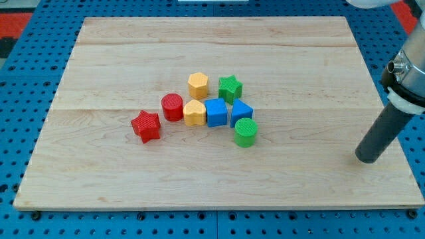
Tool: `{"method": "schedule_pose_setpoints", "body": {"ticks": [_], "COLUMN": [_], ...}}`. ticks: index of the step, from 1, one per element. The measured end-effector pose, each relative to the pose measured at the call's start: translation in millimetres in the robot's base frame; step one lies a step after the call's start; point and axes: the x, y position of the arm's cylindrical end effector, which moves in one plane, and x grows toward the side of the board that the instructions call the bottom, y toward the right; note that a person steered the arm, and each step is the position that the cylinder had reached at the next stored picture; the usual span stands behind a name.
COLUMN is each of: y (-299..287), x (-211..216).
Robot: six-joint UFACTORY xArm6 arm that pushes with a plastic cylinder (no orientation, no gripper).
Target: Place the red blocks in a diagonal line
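Note:
A red star block [146, 126] lies left of the board's middle. A red cylinder [172, 107] stands just up and to the right of it, close but apart, so the two sit on a slant. The cylinder touches a yellow block [194, 113] on its right. My tip [366, 158] rests on the board near the view's right edge, far to the right of all blocks and touching none.
A cluster sits at the board's middle: a yellow hexagon [198, 85], a green star [230, 87], a blue cube [216, 112], a blue block [241, 111] and a green cylinder [246, 133]. The wooden board [99, 60] lies on a blue pegboard.

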Motion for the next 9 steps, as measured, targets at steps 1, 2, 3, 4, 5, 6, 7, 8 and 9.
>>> {"method": "schedule_pose_setpoints", "body": {"ticks": [1, 2, 3, 4, 5, 6, 7, 8, 9], "y": [4, 4, 10, -59, -131, -194, -220, -289, -357], "x": [0, 1, 7, 19, -4, -11, 11, 6, -27]}}
